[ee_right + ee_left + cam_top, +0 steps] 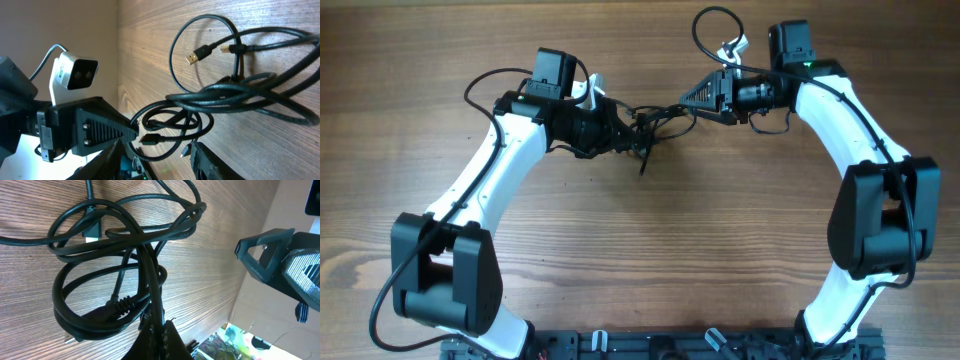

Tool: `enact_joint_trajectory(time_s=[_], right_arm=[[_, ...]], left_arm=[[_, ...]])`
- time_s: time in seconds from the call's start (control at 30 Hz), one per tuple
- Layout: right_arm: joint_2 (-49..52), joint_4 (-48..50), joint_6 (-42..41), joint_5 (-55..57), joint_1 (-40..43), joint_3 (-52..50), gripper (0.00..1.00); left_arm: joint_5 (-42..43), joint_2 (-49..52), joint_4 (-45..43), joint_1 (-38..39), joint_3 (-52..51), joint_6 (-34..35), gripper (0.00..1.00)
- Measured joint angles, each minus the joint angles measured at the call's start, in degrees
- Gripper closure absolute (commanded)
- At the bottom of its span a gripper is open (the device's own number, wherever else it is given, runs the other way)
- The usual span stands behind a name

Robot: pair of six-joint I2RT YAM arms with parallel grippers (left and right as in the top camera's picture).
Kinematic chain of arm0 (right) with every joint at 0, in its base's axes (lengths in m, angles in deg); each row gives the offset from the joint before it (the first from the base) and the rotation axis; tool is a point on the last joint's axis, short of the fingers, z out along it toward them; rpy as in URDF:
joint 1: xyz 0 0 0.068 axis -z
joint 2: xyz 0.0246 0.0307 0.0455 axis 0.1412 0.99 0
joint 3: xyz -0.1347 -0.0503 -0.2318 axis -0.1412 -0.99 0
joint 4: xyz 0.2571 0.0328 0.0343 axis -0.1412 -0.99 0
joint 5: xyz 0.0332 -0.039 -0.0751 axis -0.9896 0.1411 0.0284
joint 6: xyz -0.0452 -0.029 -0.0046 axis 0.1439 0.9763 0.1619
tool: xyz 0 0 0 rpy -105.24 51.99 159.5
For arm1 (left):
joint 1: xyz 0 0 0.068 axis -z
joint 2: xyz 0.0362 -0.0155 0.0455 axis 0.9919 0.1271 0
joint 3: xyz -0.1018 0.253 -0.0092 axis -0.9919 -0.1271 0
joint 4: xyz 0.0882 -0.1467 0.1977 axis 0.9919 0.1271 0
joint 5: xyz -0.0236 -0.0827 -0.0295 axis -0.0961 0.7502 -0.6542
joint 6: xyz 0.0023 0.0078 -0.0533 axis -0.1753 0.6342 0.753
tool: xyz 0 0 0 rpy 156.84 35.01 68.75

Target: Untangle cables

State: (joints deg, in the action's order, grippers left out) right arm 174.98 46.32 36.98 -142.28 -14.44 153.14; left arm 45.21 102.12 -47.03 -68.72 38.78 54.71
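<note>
Bench: a wood-grain bench (650, 250) carried two white-and-black arms, which curved inward from either side.
Cables: the thin black cables (655, 122) hung above the bench toward its far side, between the two tools. They were bunched in a small tangle of overlapping loops.
Left tool: the left tool (625, 132) was closed, pinching a strand at the near edge of the tangle.
Right tool: the right tool (686, 100) had its fingers spread apart with nothing held between them. It sat just beside the tangle's other side.
Plug: a gold-tipped USB plug (197, 55) hung above the wood inside one wide loop.
</note>
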Motion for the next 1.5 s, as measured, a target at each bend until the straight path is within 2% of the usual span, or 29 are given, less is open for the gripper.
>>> enact_joint_trajectory(time_s=[0.53, 1.03, 1.5], right_arm=[[0.0, -4.9, 1.5, 4.8, 0.0, 0.0, 0.49], [0.0, -9.0, 4.3, 8.3, 0.0, 0.0, 0.41], [0.0, -10.8, 5.8, 9.2, 0.0, 0.0, 0.40]], left_arm=[[-1.5, 0.0, 0.2, 1.3, 0.0, 0.0, 0.96], [-2.1, 0.0, 0.4, 2.3, 0.0, 0.0, 0.96], [-2.3, 0.0, 0.4, 2.8, 0.0, 0.0, 0.96]])
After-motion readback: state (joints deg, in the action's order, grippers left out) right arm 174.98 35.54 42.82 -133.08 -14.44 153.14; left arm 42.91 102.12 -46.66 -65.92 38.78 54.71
